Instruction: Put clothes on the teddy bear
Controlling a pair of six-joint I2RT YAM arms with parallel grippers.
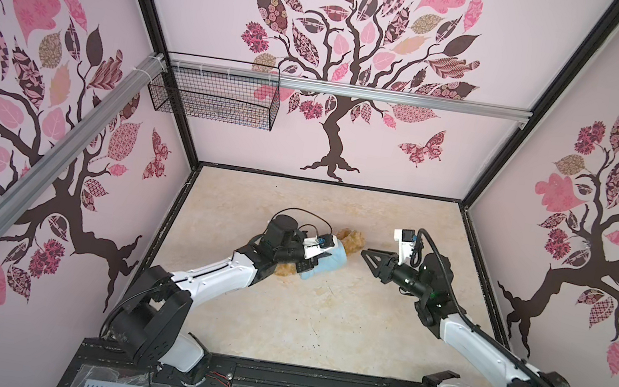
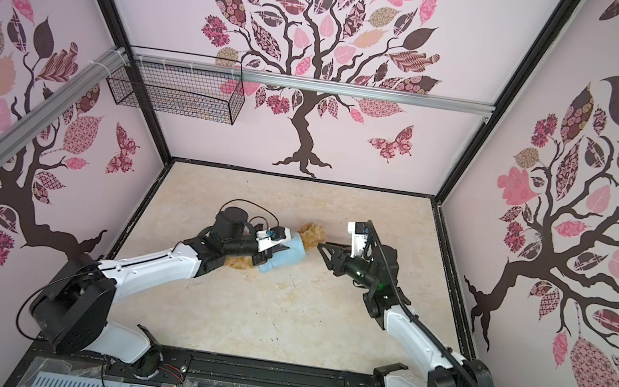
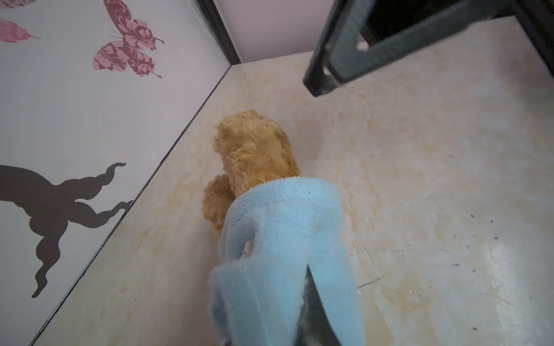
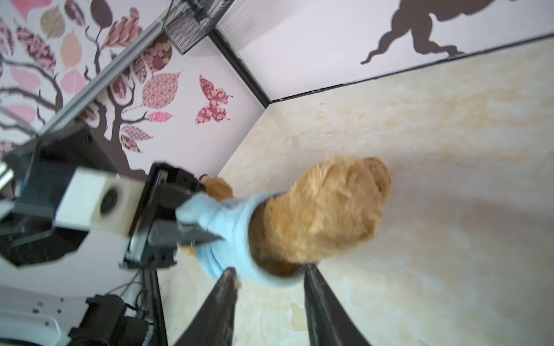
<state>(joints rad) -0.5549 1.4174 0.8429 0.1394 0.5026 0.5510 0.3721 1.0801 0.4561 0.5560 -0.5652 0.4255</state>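
Counter (image 1: 280,316): pale marble-look, smooth, bare around the toy. Teddy bear (image 1: 351,237) is held up off it by the left claw near the middle, a bit toward the back wall, legs toward the right arm and head tucked under the left arm's wrist.

Bear judged light, soft and squashy, not fragile. It probably skids on the smooth top when tugged, so it needs pinning at the head or body.

Light blue shirt (image 3: 278,221) is a fleecy tube around the torso, with the legs out through the hem. One paw (image 3: 218,197) shows beside the hem; can't tell if it's in a sleeve. Fleece looks stretchy and likely drags on the shaggy fur. Best hold is a fold of hem or a sleeve edge, not the plush.

Left claw (image 4: 195,223) is pinched tight on a bunched fold of the shirt at the bear's upper end.

Right claw (image 4: 269,268) has its jaws apart and holds nothing, poised just beside the hem and legs.
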